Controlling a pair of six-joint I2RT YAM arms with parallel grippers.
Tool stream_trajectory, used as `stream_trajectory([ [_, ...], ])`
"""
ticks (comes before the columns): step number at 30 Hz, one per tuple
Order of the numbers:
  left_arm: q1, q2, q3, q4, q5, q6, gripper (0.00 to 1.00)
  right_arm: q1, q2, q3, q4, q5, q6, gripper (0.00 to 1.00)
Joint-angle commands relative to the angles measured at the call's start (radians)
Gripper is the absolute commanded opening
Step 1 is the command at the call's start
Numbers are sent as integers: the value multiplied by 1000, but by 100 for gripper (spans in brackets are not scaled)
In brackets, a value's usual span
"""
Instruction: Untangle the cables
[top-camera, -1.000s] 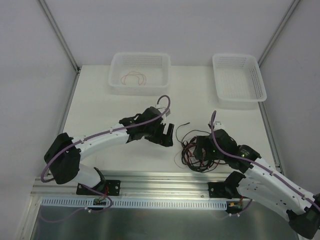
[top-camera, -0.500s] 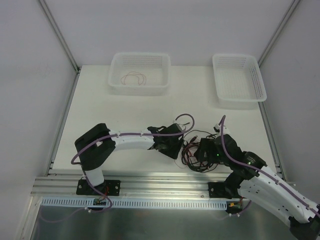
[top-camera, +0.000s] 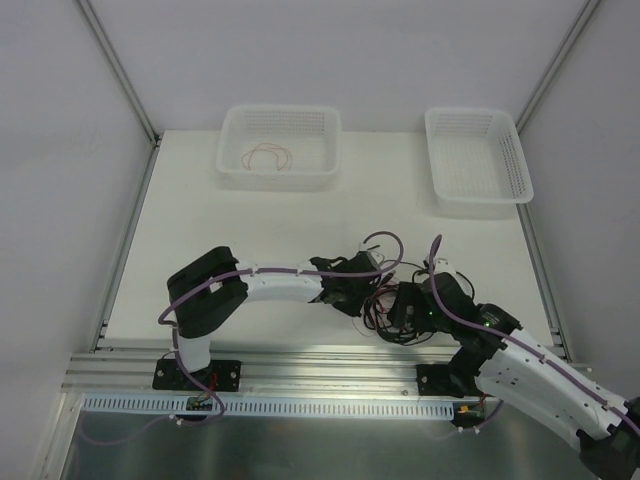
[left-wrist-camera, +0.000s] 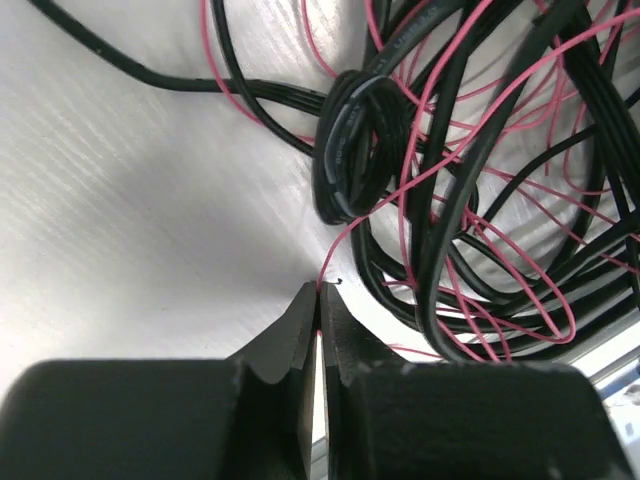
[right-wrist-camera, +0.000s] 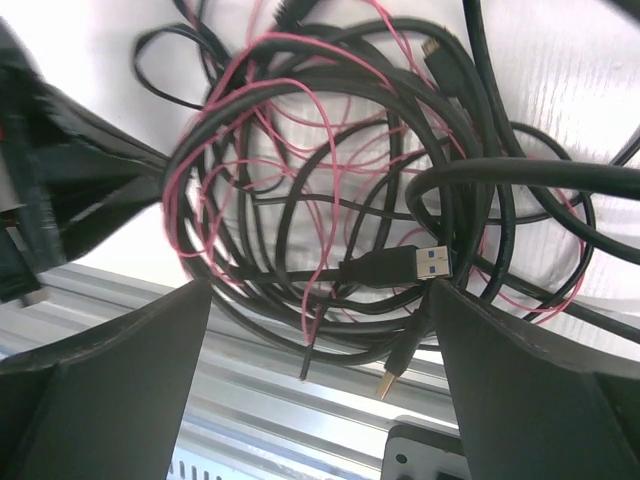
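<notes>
Cables (top-camera: 382, 306): one heap on the counter (top-camera: 230, 220) near its front edge, right of centre, between the two hands. Separate thin pink loop (top-camera: 270, 156) lying in the left basket (top-camera: 232, 135).

Risks from here:
- Dragging the whole heap instead of freeing one wire. Cause: pink strand (left-wrist-camera: 372, 212) threaded through the black loops, right past a tight black coil (left-wrist-camera: 352, 150) close to the pinch. Any pull judged likely to cinch rather than loosen.
- Slipping or snapping of the strand. Cause: very fine wire, caught only at the extreme fingertips.
- Snagging of plugs. Cause: blue-tongued USB plug (right-wrist-camera: 415, 264) and gold-tipped plug (right-wrist-camera: 391, 381) sitting inside the loops.
- No hold-down on the heap during a pull. Cause: right hand gripping nothing.

Pose:
- Left hand (left-wrist-camera: 320, 290): pressed together, apparently pinching the pink strand at the heap's left edge, tips low at the counter. Arm stretched low from the left.
- Right hand (right-wrist-camera: 320, 335): spread wide, straddling the heap from above. Contact with the wires: cannot tell. Arm folded in from the right.
</notes>
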Motion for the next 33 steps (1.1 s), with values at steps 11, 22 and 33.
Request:
stream_trajectory([
  [11, 102, -411, -24, -261, -268, 72, 0, -25, 168, -54, 92, -12, 69, 52],
  [22, 496, -735, 352, -491, -238, 308, 0, -49, 133, -14, 50, -2, 50, 34],
  [33, 561, -557, 934, -632, -175, 431, 0, -48, 128, 205, -13, -5, -118, 62],
])
